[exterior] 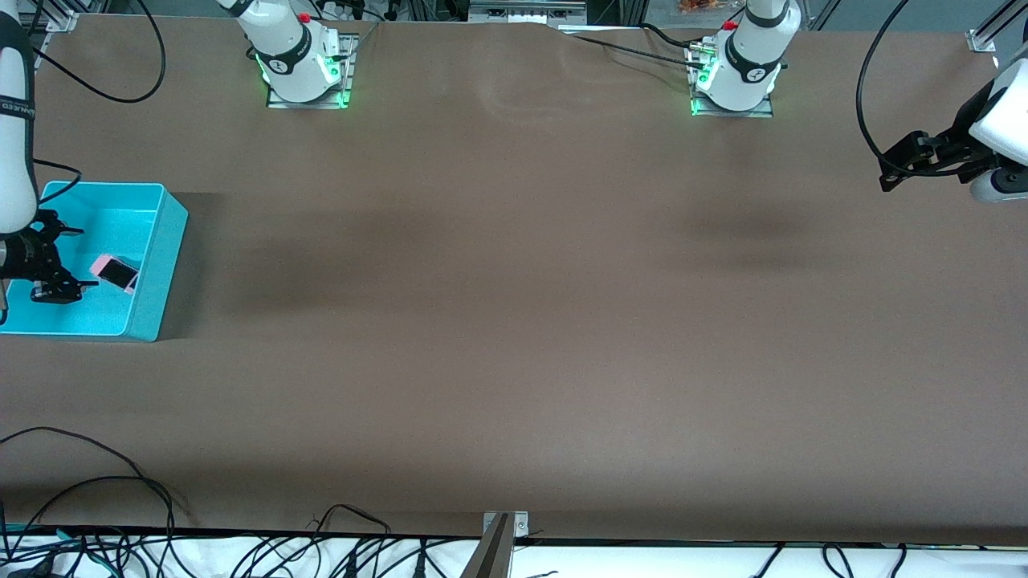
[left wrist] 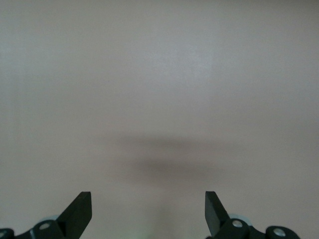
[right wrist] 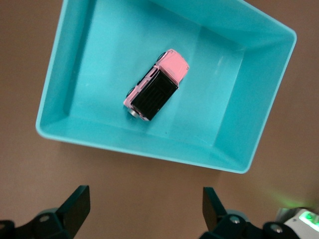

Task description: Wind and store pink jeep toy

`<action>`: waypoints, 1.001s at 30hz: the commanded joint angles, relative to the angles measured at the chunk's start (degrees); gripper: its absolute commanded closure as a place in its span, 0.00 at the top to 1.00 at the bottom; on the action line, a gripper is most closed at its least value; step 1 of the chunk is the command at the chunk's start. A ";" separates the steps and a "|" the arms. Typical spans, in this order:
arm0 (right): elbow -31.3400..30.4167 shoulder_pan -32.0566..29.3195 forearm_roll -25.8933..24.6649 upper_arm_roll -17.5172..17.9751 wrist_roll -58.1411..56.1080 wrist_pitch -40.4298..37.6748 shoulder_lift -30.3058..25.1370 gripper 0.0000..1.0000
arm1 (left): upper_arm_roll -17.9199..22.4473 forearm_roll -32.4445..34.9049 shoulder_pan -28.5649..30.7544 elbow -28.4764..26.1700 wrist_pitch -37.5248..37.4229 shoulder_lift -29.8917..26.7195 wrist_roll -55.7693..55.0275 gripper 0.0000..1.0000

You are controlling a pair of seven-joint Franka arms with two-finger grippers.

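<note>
The pink jeep toy (exterior: 115,273) (right wrist: 156,85) stands on its wheels inside the turquoise bin (exterior: 165,241) (right wrist: 60,74) at the right arm's end of the desk (exterior: 514,321). The right tool (exterior: 55,265) (right wrist: 143,209) hangs over the bin, spread and holding nothing. The left tool (exterior: 907,164) (left wrist: 148,211) waits spread over the bare desk at the left arm's end.

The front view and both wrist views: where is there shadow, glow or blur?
Front view: soft dark shadows on the table, green glow at both arm bases. Left wrist view: hazy, one faint shadow. Right wrist view: sharp on the pink jeep toy inside the turquoise bin.

Pink jeep toy (exterior: 116,272) (right wrist: 156,85) upright on wheels inside turquoise bin (exterior: 165,241) (right wrist: 259,134).
</note>
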 commanded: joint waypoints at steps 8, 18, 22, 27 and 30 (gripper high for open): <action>4.03 1.09 -1.26 1.99 -15.92 -11.87 -4.34 1.00 | 0.08 -2.14 0.97 1.87 -1.39 0.73 0.51 1.00; 1.31 0.82 -1.00 7.71 -17.50 -8.46 -11.72 1.00 | 0.08 -5.66 2.29 1.87 -1.31 0.73 0.77 1.00; -0.80 1.17 -0.91 8.06 -20.49 -4.06 -13.57 1.00 | 0.08 -6.36 2.29 1.87 -1.31 0.73 0.77 1.00; -8.43 3.54 -0.39 8.06 -25.40 4.71 -20.06 1.00 | 0.08 -7.15 3.17 1.87 -1.31 0.73 0.86 1.00; -14.50 4.86 -0.56 7.97 -27.96 10.79 -24.64 1.00 | -0.01 -7.50 3.26 1.69 -1.66 0.55 0.86 1.00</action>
